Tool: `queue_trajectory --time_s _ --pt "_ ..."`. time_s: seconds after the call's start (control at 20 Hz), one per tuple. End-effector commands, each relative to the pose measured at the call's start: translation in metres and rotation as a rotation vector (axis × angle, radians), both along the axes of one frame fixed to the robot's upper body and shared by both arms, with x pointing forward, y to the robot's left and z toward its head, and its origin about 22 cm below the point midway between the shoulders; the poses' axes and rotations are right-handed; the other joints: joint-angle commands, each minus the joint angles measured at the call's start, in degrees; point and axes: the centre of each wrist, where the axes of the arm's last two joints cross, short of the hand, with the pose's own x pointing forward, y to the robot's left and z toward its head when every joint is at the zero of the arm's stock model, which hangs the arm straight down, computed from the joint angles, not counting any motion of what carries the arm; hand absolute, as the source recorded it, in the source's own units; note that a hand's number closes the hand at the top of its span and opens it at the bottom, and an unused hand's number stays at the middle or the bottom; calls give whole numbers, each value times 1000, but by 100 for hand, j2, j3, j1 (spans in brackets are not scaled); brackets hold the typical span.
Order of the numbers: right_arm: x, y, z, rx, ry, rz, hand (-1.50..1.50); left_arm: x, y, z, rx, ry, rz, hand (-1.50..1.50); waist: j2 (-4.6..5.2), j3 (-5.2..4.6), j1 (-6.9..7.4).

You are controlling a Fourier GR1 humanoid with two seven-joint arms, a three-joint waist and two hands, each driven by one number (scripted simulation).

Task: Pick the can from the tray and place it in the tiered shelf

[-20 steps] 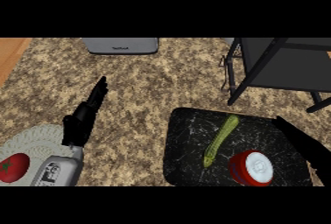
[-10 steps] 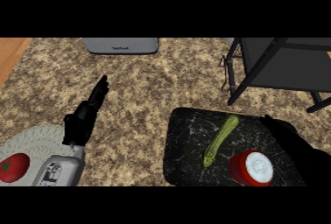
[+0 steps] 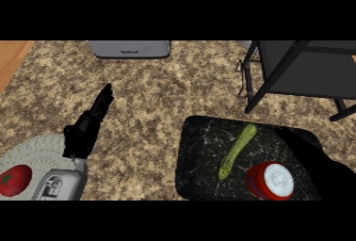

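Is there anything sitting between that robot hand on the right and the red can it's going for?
Nothing visible. The right robot hand is just right of the can on the tray, with only bare tray between them. The green vegetable lies on the can's far side, to its left.

Speckled brown granite counter point(image 3: 173, 89) carries everything. On it: dark marbled rectangular tray point(image 3: 201, 160) at lower right, black metal tiered shelf point(image 3: 306, 70) at upper right with its legs on the stone, grey rectangular appliance point(image 3: 129, 48) at the top edge, pale round plate point(image 3: 31, 153) at lower left. Wooden strip point(image 3: 12, 56) borders the counter's upper left.
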Motion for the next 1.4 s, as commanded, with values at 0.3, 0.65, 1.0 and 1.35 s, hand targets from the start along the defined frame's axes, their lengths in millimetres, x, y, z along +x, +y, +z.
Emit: queue_trajectory --time_s 0.3,0.65,1.0,1.35 --pt "6 7 -32 -77 41 -22 -150 2 10 21 17 -20 7 0 -3 2 3" --pt "2 14 -40 -84 66 -38 -150 -16 -12 8 8 -9 -8 0 -6 2 -1" --pt "25 3 -62 -77 68 -24 -150 -18 -21 1 -8 -2 -1 0 -3 2 10" --pt "17 -2 -97 -85 104 -1 -150 5 -1 3 -1 -14 2 0 1 2 -15"
